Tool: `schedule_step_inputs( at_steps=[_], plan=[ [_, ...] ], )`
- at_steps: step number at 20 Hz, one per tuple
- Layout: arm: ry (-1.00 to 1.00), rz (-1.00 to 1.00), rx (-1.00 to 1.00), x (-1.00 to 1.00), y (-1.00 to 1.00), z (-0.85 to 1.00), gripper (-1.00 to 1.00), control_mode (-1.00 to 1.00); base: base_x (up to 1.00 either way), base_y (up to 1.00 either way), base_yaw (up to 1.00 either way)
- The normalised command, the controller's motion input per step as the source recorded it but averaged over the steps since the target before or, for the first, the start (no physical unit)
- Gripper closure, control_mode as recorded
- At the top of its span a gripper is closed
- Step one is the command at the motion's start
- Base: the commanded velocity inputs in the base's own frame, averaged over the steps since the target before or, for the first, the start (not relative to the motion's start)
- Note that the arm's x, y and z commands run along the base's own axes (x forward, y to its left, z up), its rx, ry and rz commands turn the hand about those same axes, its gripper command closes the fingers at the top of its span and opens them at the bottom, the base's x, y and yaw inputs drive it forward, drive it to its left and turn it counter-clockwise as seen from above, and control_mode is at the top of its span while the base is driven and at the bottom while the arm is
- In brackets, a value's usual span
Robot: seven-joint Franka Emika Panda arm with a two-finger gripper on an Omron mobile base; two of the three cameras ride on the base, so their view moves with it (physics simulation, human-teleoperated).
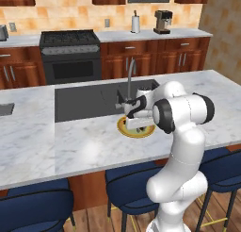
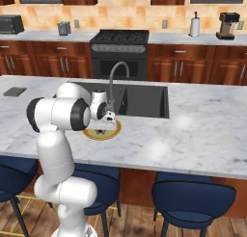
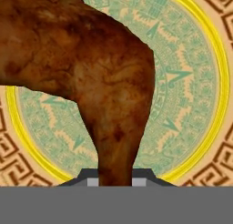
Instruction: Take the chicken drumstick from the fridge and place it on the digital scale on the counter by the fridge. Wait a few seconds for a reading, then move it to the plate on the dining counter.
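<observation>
Hand view shows the glossy, lumpy brown chicken drumstick (image 3: 91, 82) pinched at its narrow bone end by the closed gripper (image 3: 116, 177), hanging directly over the round shallow plate (image 3: 191, 82) with its yellow ring and green patterned centre. The plate sits on the white-grey marble surface (image 1: 70, 141) beside the dark sink (image 1: 89, 101). The meat looks light, firm and likely slick; the thin end suits the grip.

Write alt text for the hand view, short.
A brown chicken drumstick fills the close-up, its narrow end pinched in the shut gripper at the bottom. Right behind it lies the plate, green patterned centre ringed in yellow.
</observation>
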Motion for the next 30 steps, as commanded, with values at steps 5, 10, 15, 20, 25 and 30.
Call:
schedule_step_inputs(
  at_steps=[5,10,15,20,25,30],
  plan=[
    [0.02,0.00,-0.01,0.03,0.00,-0.06,1.00,-1.00,0.00,0.00,0.00],
    [0.02,0.00,0.00,0.39,0.00,0.00,1.00,-1.00,0.00,0.00,0.00],
    [0.00,0.00,0.00,0.37,0.00,0.00,1.00,-1.00,0.00,0.00,0.00],
    [0.03,0.00,0.00,0.01,0.00,-0.04,1.00,-1.00,0.00,0.00,0.00],
    [0.03,0.00,0.00,0.00,0.00,0.00,1.00,-1.00,0.00,0.00,0.00],
    [0.01,0.00,0.00,0.00,0.00,0.00,-1.00,-1.00,0.00,0.00,0.00]
  ],
)
